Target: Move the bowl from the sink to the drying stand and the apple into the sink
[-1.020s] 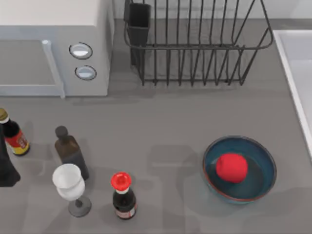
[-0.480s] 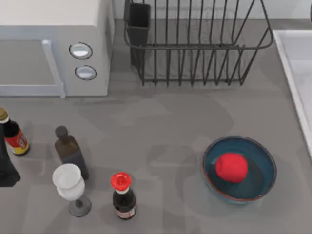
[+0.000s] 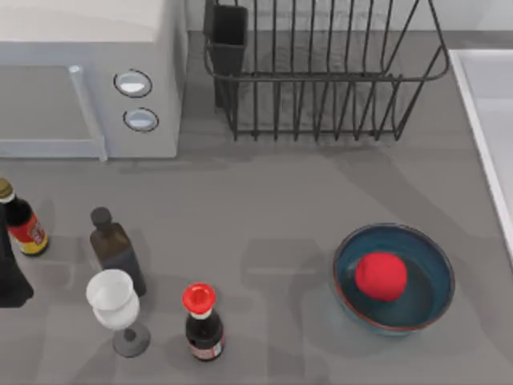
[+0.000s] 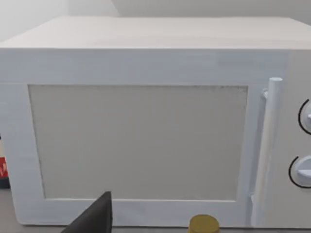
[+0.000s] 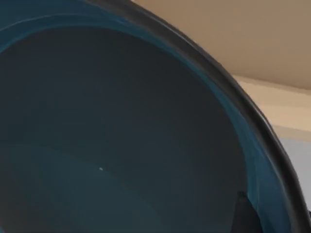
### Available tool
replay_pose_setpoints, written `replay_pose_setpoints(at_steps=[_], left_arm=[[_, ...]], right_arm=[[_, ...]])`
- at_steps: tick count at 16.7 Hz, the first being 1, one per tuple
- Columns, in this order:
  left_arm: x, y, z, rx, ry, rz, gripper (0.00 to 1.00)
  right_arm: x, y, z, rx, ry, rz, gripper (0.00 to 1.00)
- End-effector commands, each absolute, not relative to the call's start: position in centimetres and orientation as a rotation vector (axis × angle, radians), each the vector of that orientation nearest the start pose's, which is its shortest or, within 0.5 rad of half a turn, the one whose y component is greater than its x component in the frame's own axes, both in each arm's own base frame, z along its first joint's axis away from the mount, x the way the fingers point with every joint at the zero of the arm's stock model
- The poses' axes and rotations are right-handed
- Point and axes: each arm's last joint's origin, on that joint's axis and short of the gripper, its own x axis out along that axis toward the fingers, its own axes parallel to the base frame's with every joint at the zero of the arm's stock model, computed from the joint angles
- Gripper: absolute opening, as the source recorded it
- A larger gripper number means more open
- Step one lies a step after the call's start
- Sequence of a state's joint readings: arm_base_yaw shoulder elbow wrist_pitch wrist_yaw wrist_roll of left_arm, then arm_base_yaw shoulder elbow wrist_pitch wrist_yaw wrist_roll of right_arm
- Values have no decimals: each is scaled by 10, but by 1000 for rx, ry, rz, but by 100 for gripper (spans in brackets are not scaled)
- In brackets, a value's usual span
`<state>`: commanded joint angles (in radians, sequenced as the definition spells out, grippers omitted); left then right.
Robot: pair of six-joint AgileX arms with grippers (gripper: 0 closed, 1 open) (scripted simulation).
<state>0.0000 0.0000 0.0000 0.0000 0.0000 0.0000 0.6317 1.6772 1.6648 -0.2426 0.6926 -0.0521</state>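
Left gripper [image 3: 11,281] parked at the table's left edge, just beside the brown-capped bottle [image 3: 21,224]; its wrist camera faces the microwave [image 4: 146,126]. Open or shut: cannot tell.

Right gripper: wrist camera sits close against the bowl [image 5: 121,121], looking at its teal inside and dark rim. What it stands on, and whether I grip it: cannot tell.

Apple [image 3: 380,276] lies inside a second bowl [image 3: 429,301] near the table's front right corner. Sink [image 3: 469,96] at the right edge. Drying stand [image 3: 321,80] at the far edge, middle, nothing on it.
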Motion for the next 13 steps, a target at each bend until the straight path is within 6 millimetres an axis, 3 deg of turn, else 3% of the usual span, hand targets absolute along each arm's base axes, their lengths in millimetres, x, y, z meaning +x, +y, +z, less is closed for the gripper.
replay_pose_setpoints(at_steps=[5,13], left_arm=[[106,-1,160,0,0,0,100],[106,-1,160,0,0,0,100]], right_arm=[[286,260,417,-15,11,-13,0],[287,265,414,-3,4,-10,0]])
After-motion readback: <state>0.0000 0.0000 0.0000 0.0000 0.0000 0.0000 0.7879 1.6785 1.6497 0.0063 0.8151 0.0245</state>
